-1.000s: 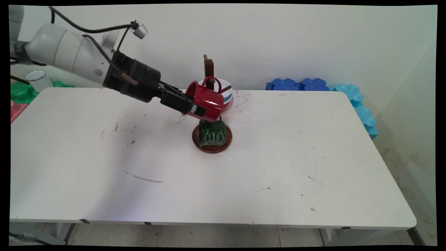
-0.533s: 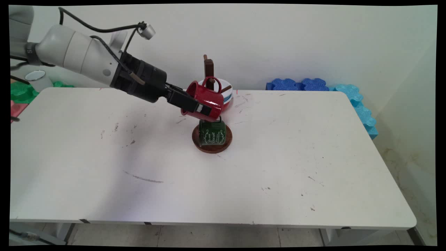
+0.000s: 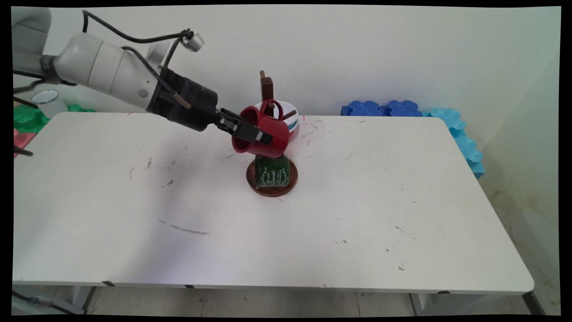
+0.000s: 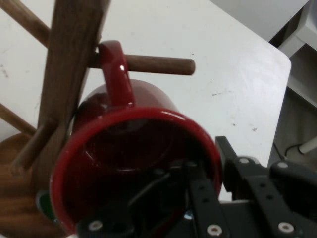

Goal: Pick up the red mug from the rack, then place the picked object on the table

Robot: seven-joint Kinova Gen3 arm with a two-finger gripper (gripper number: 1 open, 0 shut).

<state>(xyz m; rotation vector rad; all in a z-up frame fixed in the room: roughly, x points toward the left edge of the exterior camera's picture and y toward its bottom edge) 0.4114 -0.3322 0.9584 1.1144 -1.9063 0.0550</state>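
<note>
Red mug [image 3: 260, 137] is pinched by its rim in the gripper [image 3: 250, 134], its handle hooked over a peg [image 4: 158, 64] of the wooden mug tree [image 3: 267, 87]. Judging by this, the taking-off step is in hand, and lifting the handle off the peg comes next.

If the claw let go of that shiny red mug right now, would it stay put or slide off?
The red mug would probably stay: its handle is hooked over a wooden peg. It looks like hard, glossy enamel, so likely slippery, and it might swing. The gripper pinches its rim.
</note>
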